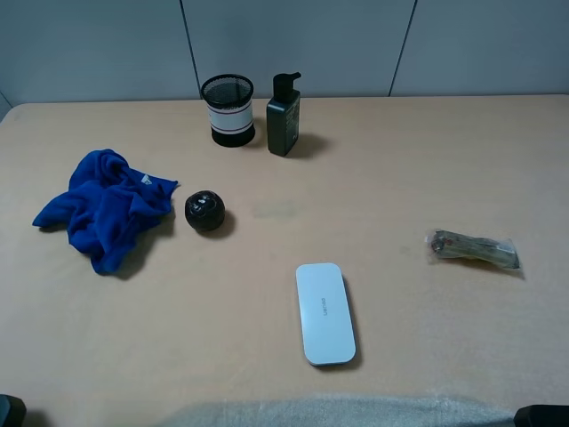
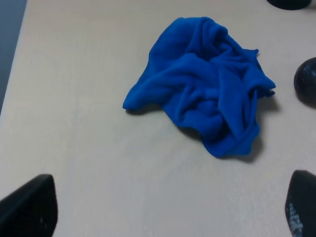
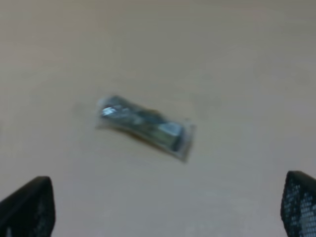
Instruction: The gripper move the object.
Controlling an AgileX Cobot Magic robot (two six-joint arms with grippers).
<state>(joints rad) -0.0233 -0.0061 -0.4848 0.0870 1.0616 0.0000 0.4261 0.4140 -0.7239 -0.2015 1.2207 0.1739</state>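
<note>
Left gripper (image 2: 170, 207) is spread, empty, above the bench (image 1: 400, 178); blue cloth (image 2: 205, 84) lies beyond its fingertips, at far left. Right gripper (image 3: 168, 207) is spread above the wrapped packet (image 3: 143, 126).

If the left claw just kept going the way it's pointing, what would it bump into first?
Most likely the crumpled blue cloth: it lies straight ahead between the open left gripper fingertips, with only bare table before it. How far off it is can't be judged.
</note>
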